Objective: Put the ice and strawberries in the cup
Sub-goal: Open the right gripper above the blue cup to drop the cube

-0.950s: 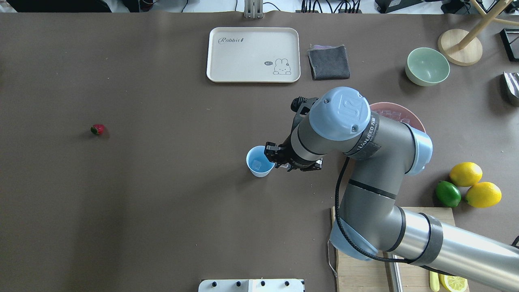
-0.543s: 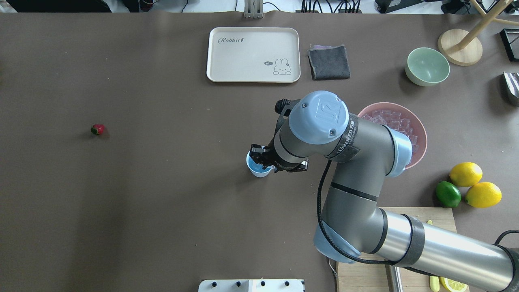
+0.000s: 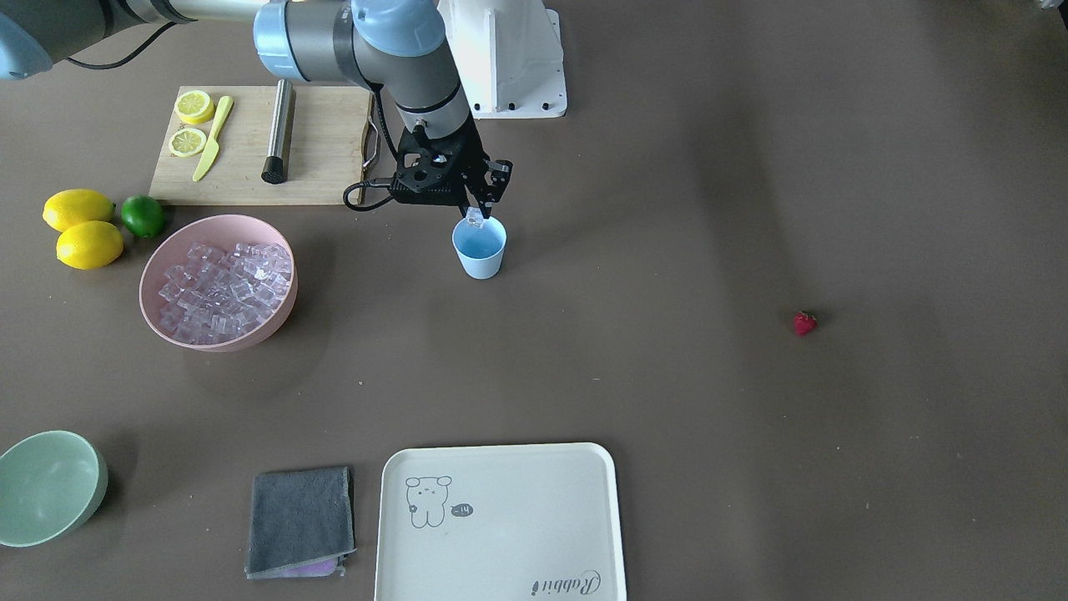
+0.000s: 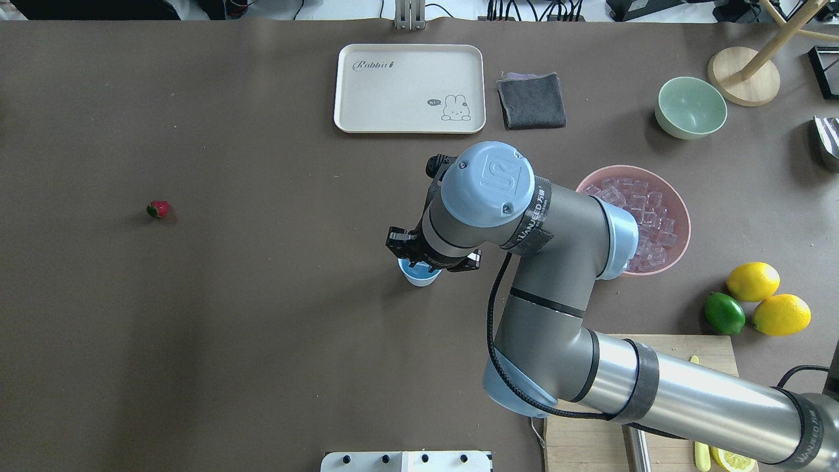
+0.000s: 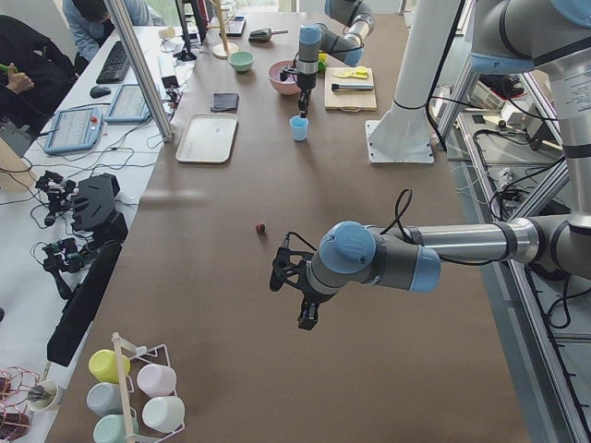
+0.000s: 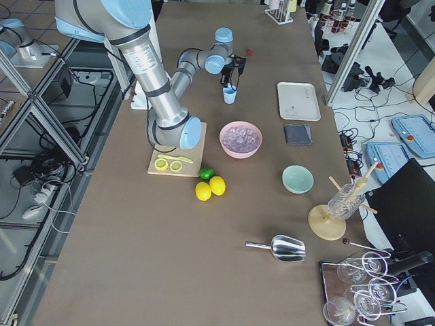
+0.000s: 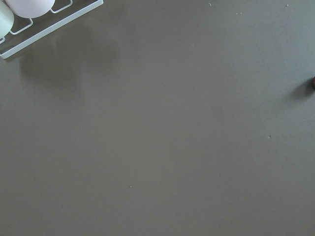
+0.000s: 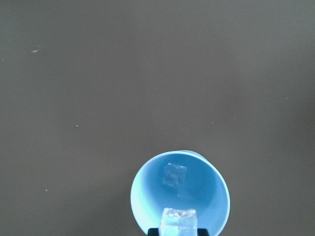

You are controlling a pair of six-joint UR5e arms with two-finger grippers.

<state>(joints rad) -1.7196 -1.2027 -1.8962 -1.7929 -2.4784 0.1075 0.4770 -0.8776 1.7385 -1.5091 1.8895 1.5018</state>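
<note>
Above the cup (image 3: 480, 253), right gripper (image 3: 476, 212) clenched on an ice cube (image 8: 179, 219) — another inside, tray (image 3: 501, 542) lettered "Rabbit"

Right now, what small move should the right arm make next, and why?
Probably open the right tool: it holds an ice cube just above the mouth of the cup, where another cube already lies.

Tray (image 4: 409, 88), top centre: "Rabbit" in its upper left corner. Arm joint cap (image 4: 488, 183), mid-frame: UR logo. Strap (image 4: 534, 213) beside it: roughly "WANJEED".
</note>
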